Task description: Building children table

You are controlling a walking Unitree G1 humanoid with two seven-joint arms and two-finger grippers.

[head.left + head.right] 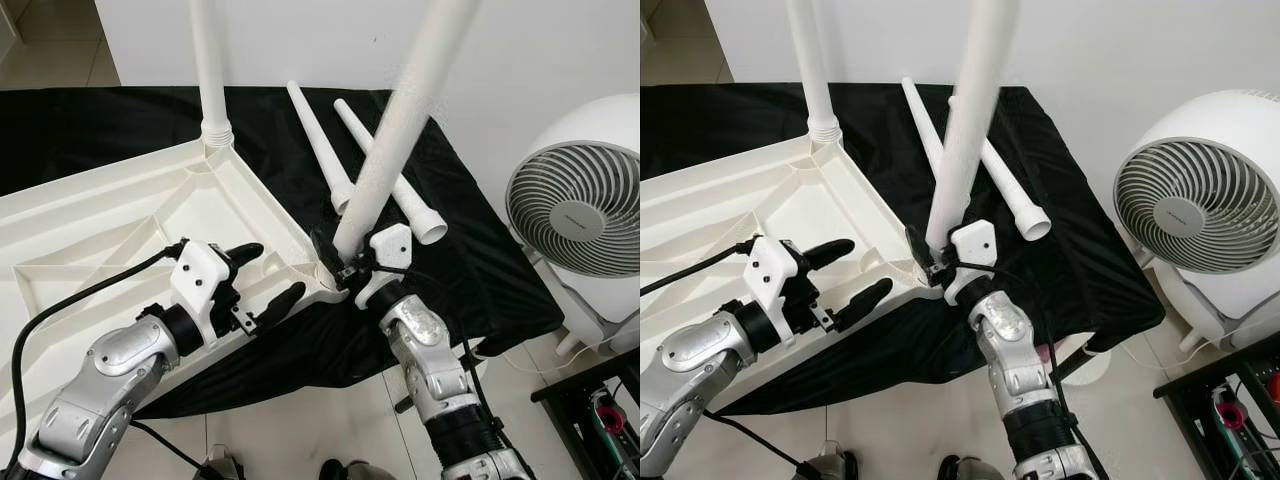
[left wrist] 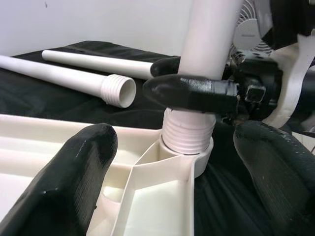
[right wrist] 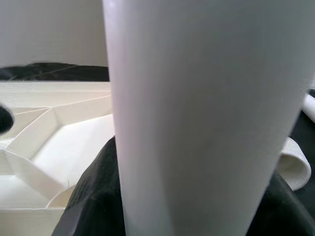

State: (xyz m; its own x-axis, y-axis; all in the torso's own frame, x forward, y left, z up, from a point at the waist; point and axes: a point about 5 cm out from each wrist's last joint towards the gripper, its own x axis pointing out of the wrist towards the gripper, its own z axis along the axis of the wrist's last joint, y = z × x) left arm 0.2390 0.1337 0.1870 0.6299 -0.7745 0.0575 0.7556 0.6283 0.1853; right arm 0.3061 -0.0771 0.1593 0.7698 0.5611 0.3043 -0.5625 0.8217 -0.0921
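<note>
The white table top (image 1: pixel 110 215) lies upside down on a black cloth. One white leg (image 1: pixel 210 70) stands upright in its far corner socket. A second leg (image 1: pixel 400 140) leans a little in the near right corner socket (image 2: pixel 197 160), threaded end (image 2: pixel 189 132) partly inside. My right gripper (image 1: pixel 345 262) is shut on this leg just above the threads, one finger (image 2: pixel 192 93) crossing it. My left gripper (image 1: pixel 268 275) is open beside that corner, over the top's near edge, its fingers (image 2: pixel 74 182) apart and holding nothing. Two loose legs (image 1: pixel 395 170) lie on the cloth behind.
A white floor fan (image 1: pixel 575 210) stands close on the right. A dark shelf (image 1: pixel 600 410) sits at the lower right. The black cloth (image 1: pixel 470 270) hangs over the support's front and right edges above a tiled floor. A black cable (image 1: pixel 60 310) trails from my left wrist.
</note>
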